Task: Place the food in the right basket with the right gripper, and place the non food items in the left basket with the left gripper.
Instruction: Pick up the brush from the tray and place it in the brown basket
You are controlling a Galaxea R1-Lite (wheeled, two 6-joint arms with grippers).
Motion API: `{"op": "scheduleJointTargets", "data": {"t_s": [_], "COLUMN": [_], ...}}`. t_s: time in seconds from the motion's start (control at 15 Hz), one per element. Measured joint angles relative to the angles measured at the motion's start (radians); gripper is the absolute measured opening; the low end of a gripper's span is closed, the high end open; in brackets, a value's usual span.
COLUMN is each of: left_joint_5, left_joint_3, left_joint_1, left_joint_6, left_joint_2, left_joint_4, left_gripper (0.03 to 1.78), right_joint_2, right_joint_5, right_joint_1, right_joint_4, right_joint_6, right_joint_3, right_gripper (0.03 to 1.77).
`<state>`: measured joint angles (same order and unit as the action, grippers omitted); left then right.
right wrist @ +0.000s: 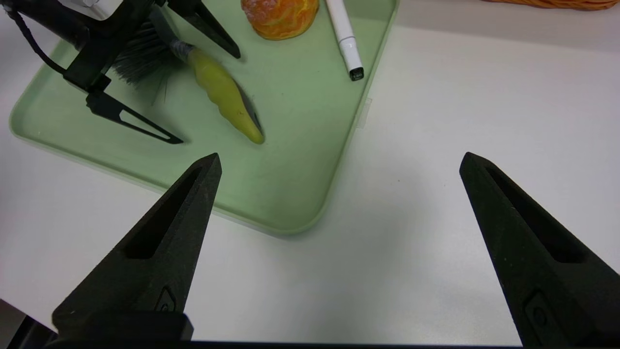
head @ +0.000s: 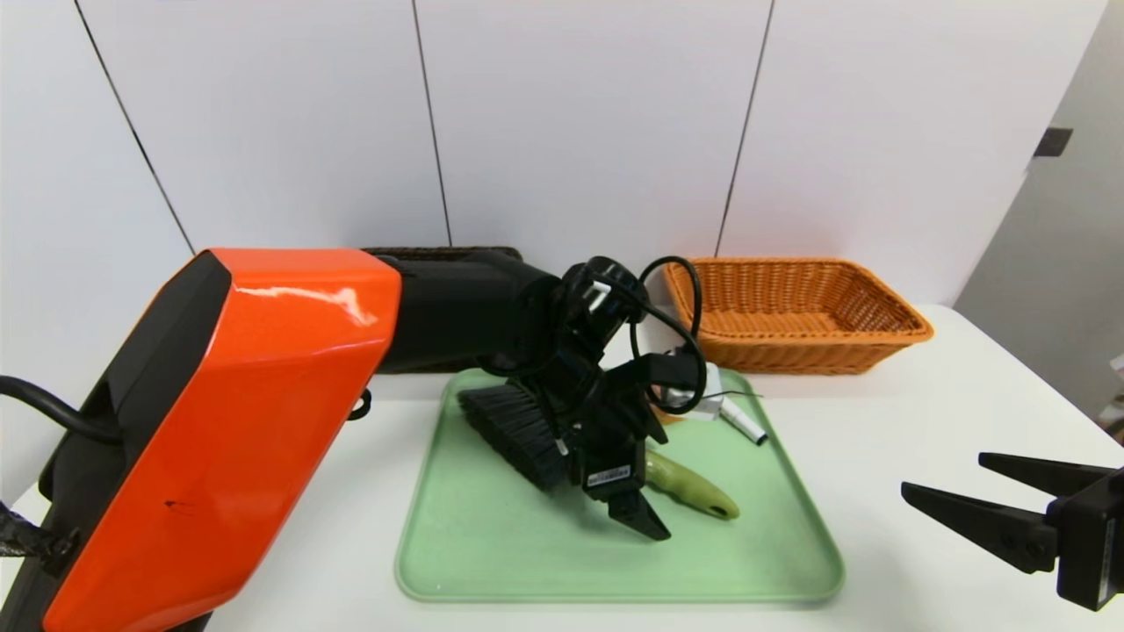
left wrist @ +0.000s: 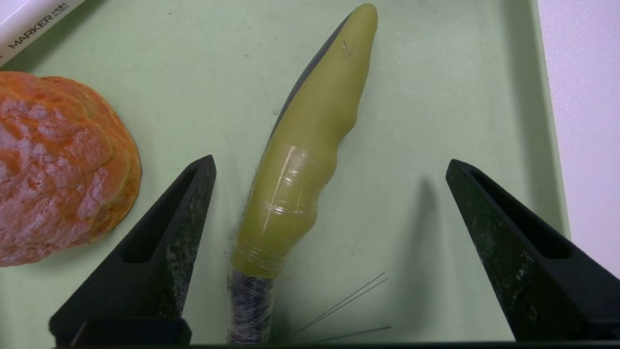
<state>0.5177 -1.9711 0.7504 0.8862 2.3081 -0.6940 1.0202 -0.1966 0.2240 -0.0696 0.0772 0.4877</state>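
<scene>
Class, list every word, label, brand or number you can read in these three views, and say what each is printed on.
"MARKER": on the white marker, left wrist view; the smaller print beside it is too small to read.
White label on the left gripper: too small to read.
Print on the marker's black cap, right wrist view: too small to read.
Nothing else carries text.

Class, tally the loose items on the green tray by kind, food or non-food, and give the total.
Food: 1, the bun
Non-food: 2, the brush and the marker
Total: 3 visible on the tray
</scene>
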Motion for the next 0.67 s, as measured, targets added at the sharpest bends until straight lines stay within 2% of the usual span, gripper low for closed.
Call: {"op": "scheduleJointTargets", "data": {"t_s": [0.67], "left_joint_5": [0.002], "left_joint_3": [-0.002], "left_joint_1": [-0.012], "left_joint_6": [-0.088], "left_joint_2": [0.024], "left_joint_4": [0.008], "left_gripper": [1.69], "right_joint_2": [0.0], "right_joint_5": [0.001], "right_joint_1": [0.0], "right_joint_4": [0.0], "right_joint_6": [0.002], "right_joint_3": [-0.001], "right_gripper": [1.7]}}
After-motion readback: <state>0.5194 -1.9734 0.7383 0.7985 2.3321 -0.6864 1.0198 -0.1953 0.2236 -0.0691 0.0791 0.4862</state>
